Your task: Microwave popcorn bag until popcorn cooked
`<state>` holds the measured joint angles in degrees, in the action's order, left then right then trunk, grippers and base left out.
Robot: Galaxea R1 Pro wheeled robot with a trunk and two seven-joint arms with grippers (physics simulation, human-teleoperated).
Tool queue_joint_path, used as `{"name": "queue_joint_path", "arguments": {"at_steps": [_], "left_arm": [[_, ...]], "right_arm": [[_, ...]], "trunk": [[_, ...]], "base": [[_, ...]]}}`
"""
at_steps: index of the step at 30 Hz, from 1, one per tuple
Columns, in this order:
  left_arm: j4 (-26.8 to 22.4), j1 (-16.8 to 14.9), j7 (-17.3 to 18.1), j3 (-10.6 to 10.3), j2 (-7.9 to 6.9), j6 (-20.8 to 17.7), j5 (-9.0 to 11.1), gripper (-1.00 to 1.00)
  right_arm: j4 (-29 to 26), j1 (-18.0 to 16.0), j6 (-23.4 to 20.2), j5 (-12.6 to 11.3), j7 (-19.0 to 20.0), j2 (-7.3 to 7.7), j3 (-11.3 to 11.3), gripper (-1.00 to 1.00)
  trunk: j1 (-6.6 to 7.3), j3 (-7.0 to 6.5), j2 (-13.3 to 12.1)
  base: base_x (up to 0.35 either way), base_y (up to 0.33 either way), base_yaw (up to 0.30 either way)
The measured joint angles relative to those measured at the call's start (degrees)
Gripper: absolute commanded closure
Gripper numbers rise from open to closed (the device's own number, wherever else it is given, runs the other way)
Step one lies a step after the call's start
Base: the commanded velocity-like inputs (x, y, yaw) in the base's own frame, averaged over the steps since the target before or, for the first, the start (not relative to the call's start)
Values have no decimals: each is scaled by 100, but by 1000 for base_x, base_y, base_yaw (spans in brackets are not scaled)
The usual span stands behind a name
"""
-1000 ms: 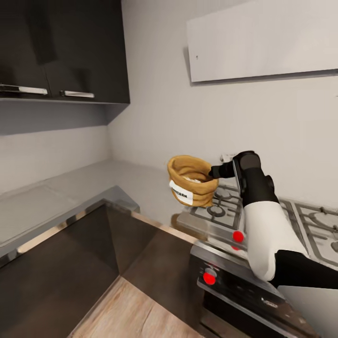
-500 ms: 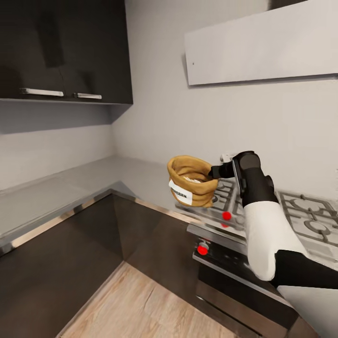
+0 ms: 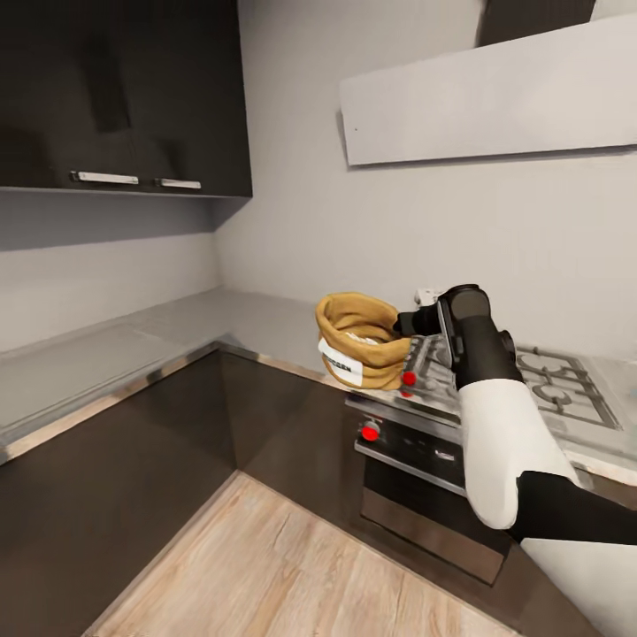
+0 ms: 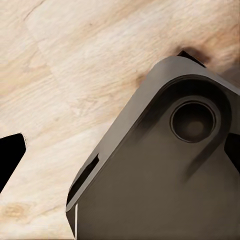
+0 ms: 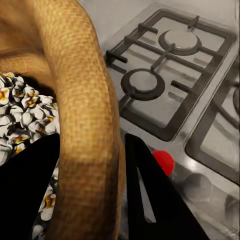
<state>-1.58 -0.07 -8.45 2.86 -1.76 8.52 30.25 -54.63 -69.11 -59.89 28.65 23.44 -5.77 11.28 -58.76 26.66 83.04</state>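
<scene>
- A home kitchen.
- L-shaped grey counter [image 3: 168,323] over dark cabinets.
- Gas hob [image 3: 540,389] with red knobs above a built-in oven [image 3: 425,495].
- Dark wall cupboards [image 3: 124,97], a hood [image 3: 487,97], wood floor [image 3: 292,575].

Popcorn bag [image 3: 361,341] rim sits between the right fingers [image 5: 150,200]; stove [image 3: 495,380] below, bench [image 3: 133,345] beyond.

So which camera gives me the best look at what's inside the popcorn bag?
The right wrist view: the popcorn bag is close up, with white popped kernels visible past its rim, which the right gripper pinches. The head view shows the whole bag with only a sliver of its contents. The left wrist view faces the wooden floor.
</scene>
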Motion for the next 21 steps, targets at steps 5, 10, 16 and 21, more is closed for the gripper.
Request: {"name": "queue_joint_path", "arguments": {"at_steps": [5,10,16,21], "left_arm": [[-5,-1,1,2,-8,-1,0,-100],[-5,1,-2,3,-9,-1,0,-100],[3,-1,1,3,-9,-1,8,-100],[3,-1,-2,-4,-9,-1,12,-100]], "right_arm": [[7,2,0,1,-7,20,6,100],[12,0,-1,-5,-13,34,11,100],[2,0,-2,-38,28,23,10,100],[40,69,2,-60,57,14,197,100]], "trunk": [[0,0,0],[0,0,0],[0,0,0],[0,0,0]], "base": [[-344,0,-279],[-344,0,-296],[-344,0,-297],[-343,0,-298]]}}
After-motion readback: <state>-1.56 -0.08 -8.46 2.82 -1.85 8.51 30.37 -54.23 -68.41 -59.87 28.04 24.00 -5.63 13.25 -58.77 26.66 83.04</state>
